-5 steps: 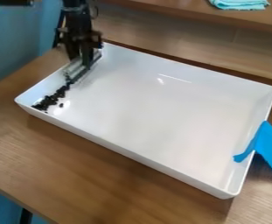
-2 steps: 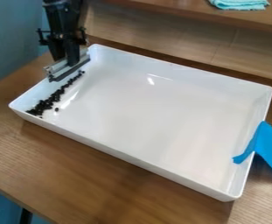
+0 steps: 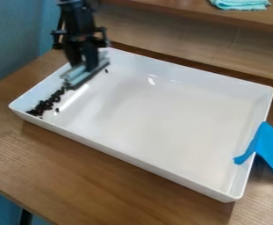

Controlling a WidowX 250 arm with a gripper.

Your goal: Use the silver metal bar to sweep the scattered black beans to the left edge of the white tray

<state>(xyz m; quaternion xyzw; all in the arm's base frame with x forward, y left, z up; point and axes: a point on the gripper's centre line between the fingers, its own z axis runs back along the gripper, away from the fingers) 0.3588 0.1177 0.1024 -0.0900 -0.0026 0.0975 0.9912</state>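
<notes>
Because the tool (image 3: pixel 84 65) clasps the long scraper (image 3: pixel 76 76) from above, its edge faces down near the dark bits (image 3: pixel 47 104) inside the tray (image 3: pixel 162 118).

No readable text or labels anywhere.

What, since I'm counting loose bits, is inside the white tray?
Small dark bits lie in the white tray near one short side; a blue strip laps over the opposite rim. The squeegee in the gripper hides whatever lies beneath.
</notes>
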